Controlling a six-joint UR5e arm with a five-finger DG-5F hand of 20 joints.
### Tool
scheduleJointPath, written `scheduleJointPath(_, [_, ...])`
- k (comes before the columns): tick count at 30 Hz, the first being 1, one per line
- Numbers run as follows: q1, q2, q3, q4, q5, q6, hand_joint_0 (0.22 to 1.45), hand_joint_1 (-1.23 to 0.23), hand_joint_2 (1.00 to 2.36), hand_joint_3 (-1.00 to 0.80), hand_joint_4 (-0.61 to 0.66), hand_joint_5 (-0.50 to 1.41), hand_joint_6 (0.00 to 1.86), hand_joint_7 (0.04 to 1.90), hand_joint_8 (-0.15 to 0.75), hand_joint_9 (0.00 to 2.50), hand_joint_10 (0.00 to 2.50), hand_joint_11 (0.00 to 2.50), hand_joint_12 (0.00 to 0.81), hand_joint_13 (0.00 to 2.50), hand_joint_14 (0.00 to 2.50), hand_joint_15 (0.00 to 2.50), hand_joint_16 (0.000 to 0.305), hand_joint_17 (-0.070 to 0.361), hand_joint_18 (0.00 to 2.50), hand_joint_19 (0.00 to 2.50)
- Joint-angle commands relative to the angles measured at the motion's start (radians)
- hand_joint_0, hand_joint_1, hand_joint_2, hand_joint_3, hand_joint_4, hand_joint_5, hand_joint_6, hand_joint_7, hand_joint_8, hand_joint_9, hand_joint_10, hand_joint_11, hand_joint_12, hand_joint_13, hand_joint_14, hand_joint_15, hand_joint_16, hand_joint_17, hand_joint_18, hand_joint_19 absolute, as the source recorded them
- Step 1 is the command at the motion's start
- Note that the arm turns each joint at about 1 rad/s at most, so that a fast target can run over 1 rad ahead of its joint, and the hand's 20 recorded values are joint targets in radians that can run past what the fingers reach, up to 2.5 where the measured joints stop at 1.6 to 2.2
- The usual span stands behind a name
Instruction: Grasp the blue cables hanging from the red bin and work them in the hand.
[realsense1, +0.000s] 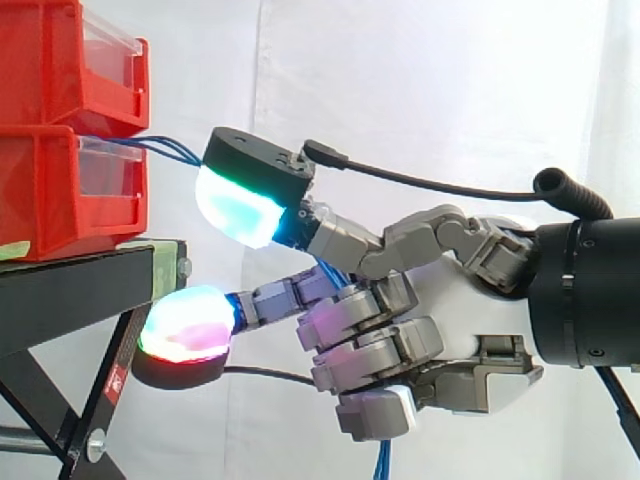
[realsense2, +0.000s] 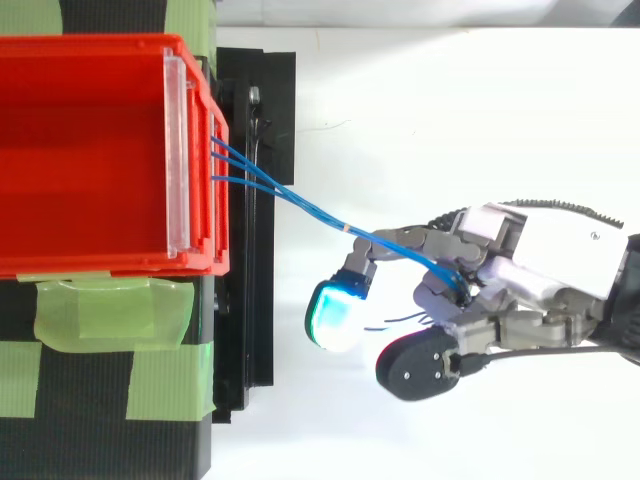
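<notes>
— While the blue cables (realsense2: 300, 205) are clamped in the curled fingers (realsense1: 370, 320) of the hand (realsense2: 560, 250), what could be lost here?

— Grip, mostly. The strands are seen running from the front of the red bin (realsense2: 100, 45) through open air to the hand, which is held off to the side of the bin. A length is hung out below the hand in the side view. If the fingers are reshuffled to work the strands, one could be let slip and dropped.

— And the bin end?

— A risk too. The cables look nearly straight in the top view, so little slack is judged to be left. If the hand is drawn further off, strands could be yanked out, or the bin dragged on the black stand (realsense1: 70, 285).

— The two stretched fingers?

— One glowing pad (realsense1: 240, 205) is held beside the cables, near the bin front, and another below, near the stand's edge. A bump against bin or stand could be caused by a small move that way. How firmly each strand is pinched can't be told.
</notes>
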Motion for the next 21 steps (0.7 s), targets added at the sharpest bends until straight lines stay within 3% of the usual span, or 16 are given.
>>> scheduleJointPath(1, [-0.007,0.001,0.000,-0.009,0.012,0.012,0.84,-0.59,1.00,-0.98,0.25,0.14,0.31,1.22,0.438,1.37,2.50,2.50,0.531,1.71,2.50,1.64,0.186,0.139,2.27,0.96])
scheduleJointPath(5, [-0.020,0.003,0.000,-0.041,0.015,0.033,0.84,-0.59,1.00,-0.99,0.24,0.14,0.27,1.24,0.429,1.42,2.50,2.50,0.514,1.72,2.50,1.63,0.180,0.135,2.31,0.95])
scheduleJointPath(12, [-0.027,0.003,0.000,-0.057,0.024,0.065,0.85,-0.59,1.00,-1.00,0.17,0.19,0.13,1.29,0.414,1.59,2.50,2.50,0.479,1.73,2.50,1.61,0.167,0.125,2.39,0.98])
scheduleJointPath(17, [-0.030,0.026,0.000,-0.066,0.017,0.059,0.86,-0.60,1.00,-1.00,0.10,0.19,0.13,1.29,0.390,1.61,2.50,2.50,0.461,1.73,2.50,1.63,0.164,0.123,2.39,1.00])
scheduleJointPath(21, [-0.034,0.058,0.000,-0.107,0.009,0.047,0.87,-0.60,1.00,-1.00,0.08,0.19,0.14,1.29,0.379,1.62,2.50,2.50,0.468,1.73,2.50,1.62,0.170,0.128,2.40,0.99])
